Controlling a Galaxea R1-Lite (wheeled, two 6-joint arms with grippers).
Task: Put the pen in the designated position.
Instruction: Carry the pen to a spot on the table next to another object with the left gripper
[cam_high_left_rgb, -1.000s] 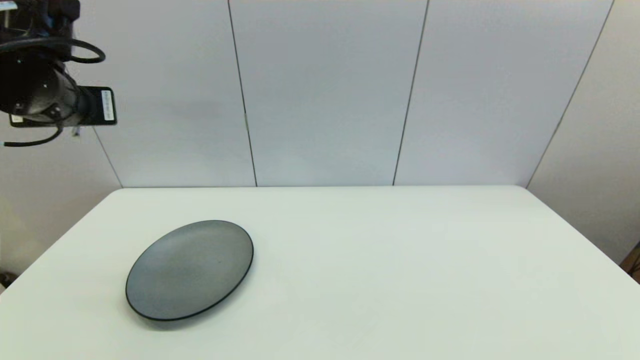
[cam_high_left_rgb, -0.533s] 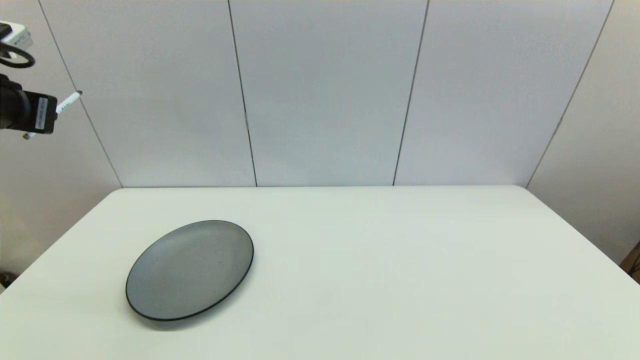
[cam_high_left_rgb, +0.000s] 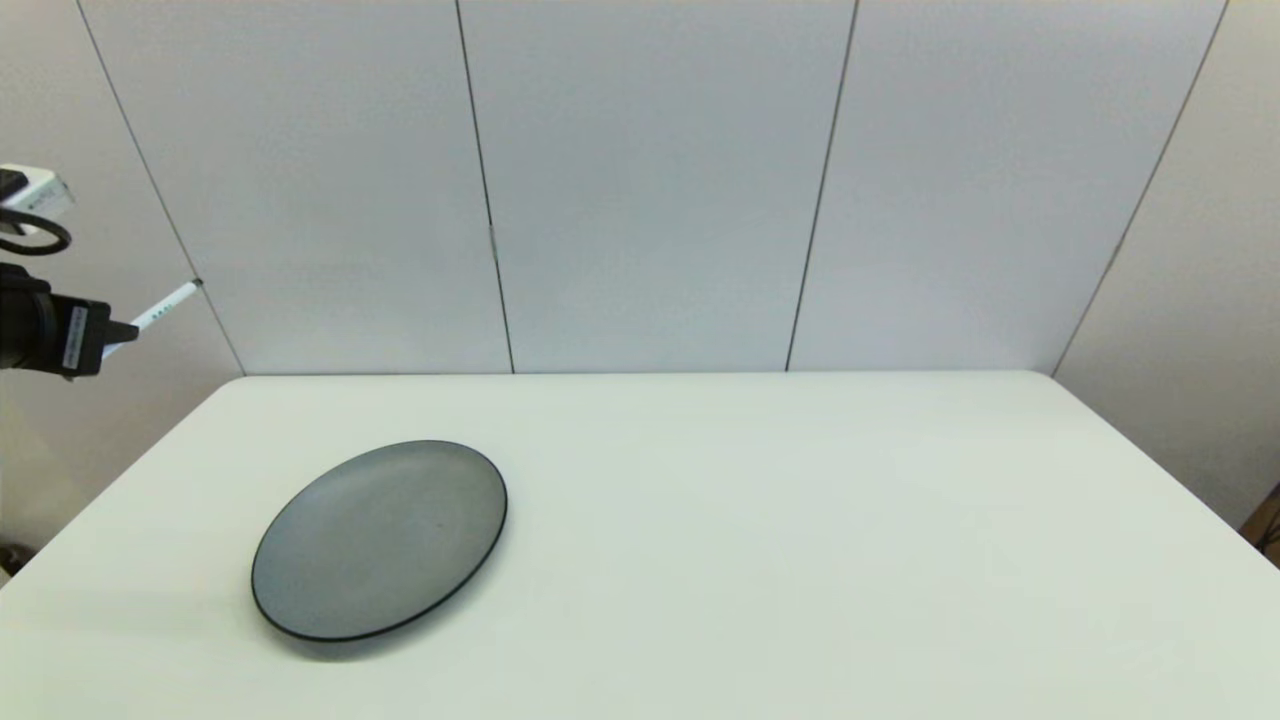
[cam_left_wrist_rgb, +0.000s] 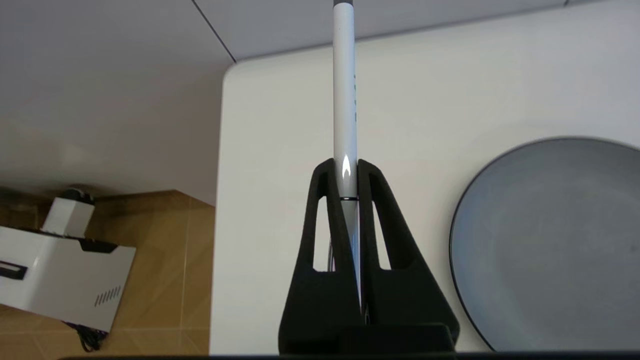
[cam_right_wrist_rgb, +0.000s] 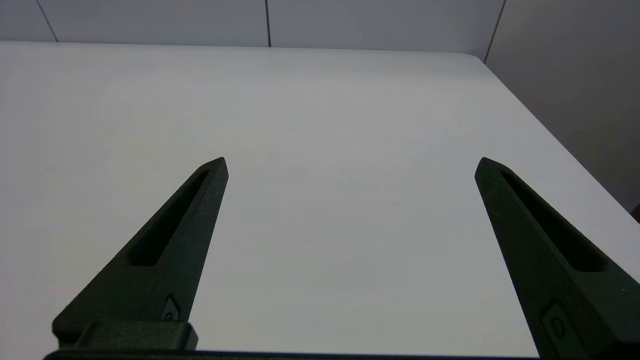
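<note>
— White pen (cam_left_wrist_rgb: 345, 100), white surface (cam_high_left_rgb: 750, 520): we hold it in our left gripper (cam_left_wrist_rgb: 345, 172), jaws pinched tight on the lower barrel, dark tip pointing away from us.

— And where are we with it?

— High in the air over the surface's near left part, left of the plate. The grey plate (cam_high_left_rgb: 378, 538) lies on the near left part. Our right gripper (cam_right_wrist_rgb: 350, 165) hangs parked over bare surface, jaws spread wide, holding nothing.

— What could go wrong?

— We see no mark for the designated position, so we may set the pen down in the wrong patch. The plate sits along our likely path; a low pass could clip its rim, or the pen could land in it.

— And on release?

— It's a round barrel. Dropped from any height or at a tilt, it could roll, perhaps off the edge.
</note>
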